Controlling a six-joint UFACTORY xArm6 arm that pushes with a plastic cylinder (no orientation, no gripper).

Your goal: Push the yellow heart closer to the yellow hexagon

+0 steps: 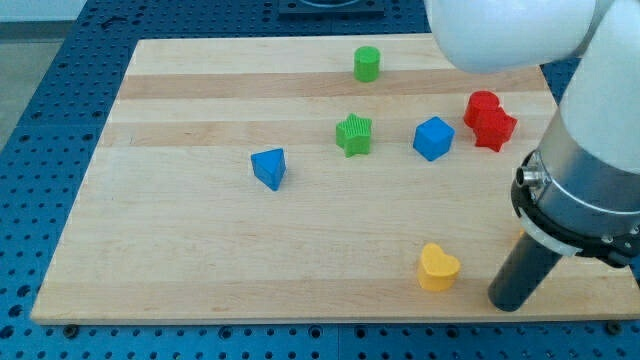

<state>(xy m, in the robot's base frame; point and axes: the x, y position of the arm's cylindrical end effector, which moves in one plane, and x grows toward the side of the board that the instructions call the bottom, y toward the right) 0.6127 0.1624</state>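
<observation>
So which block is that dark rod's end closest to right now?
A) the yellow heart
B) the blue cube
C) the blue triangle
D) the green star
A: my tip rests on the board just to the view's right of the yellow heart, with a small gap between them, while the blue cube, green star and blue triangle lie farther off toward the view's top and left.

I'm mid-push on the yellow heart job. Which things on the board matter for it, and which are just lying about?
Part of the job:
- yellow heart, near the view's bottom
- my tip, just to the heart's right, apart from it
- the yellow hexagon: mostly hidden behind my arm, only a sliver showing

Just lying about:
- green cylinder
- green star
- blue cube
- blue triangle
- two red blocks, touching
</observation>
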